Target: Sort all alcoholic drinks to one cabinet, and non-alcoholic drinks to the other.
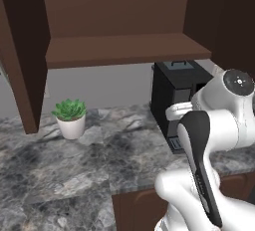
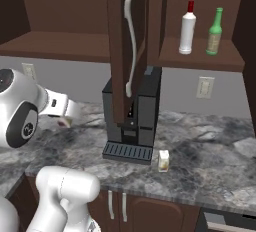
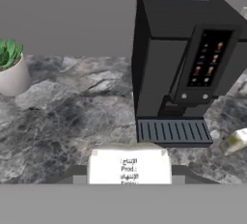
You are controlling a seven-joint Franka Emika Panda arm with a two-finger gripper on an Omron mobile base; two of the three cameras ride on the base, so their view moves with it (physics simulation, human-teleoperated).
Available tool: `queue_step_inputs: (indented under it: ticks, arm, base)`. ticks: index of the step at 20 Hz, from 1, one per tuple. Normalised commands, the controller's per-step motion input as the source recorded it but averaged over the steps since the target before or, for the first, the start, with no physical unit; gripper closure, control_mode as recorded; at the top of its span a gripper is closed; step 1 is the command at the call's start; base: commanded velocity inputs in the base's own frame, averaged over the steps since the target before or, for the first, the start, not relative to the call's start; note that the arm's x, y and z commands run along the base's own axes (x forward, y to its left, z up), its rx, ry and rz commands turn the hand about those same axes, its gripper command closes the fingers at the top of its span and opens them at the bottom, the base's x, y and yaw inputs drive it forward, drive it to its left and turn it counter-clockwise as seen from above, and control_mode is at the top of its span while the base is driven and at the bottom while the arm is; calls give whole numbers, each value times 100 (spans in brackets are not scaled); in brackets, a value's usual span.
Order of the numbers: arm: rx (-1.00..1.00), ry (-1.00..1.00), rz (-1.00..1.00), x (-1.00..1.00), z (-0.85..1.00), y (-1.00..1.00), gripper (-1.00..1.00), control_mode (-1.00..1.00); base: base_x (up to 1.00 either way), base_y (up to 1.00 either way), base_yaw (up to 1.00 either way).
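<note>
The counter looks like grey veined marble, smooth with a faint sheen; the wall cabinets are dark brown wood, matt; the door handle at twelve o'clock above the coffee machine looks silvery and satiny; the machine is black matt plastic; the green bottle seems glossy glass; the white carton looks like smooth printed card; the plant pot is plain matt white.

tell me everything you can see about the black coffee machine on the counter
The coffee machine is a tall, boxy black appliance, plastic-looking, standing upright on the grey marbled counter against the wall. Its top has a grey lid with a small handle. The front holds a dark panel of small lit buttons, and a ribbed drip tray juts out at the base. Nothing rests on the tray. In the right base view it stands behind the open cabinet door.
</note>
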Motion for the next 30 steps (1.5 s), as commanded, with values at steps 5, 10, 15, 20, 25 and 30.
queue_step_inputs:
  ticks: [5,10,15,20,25,30]
  arm:
    - [0,0,5,0,28,29,100,-100]
    - [0,-2,6,0,30,28,100,-100]
    - [0,-6,9,0,37,15,100,-100]
    - [0,-7,9,0,43,8,100,-100]
    - [0,-10,5,0,38,8,100,-100]
    - [0,-13,1,10,28,3,100,-100]
  base:
    - [0,0,0]
    - [0,0,0]
    - [0,0,0]
    - [0,0,0]
    - [0,0,0]
    - [0,0,0]
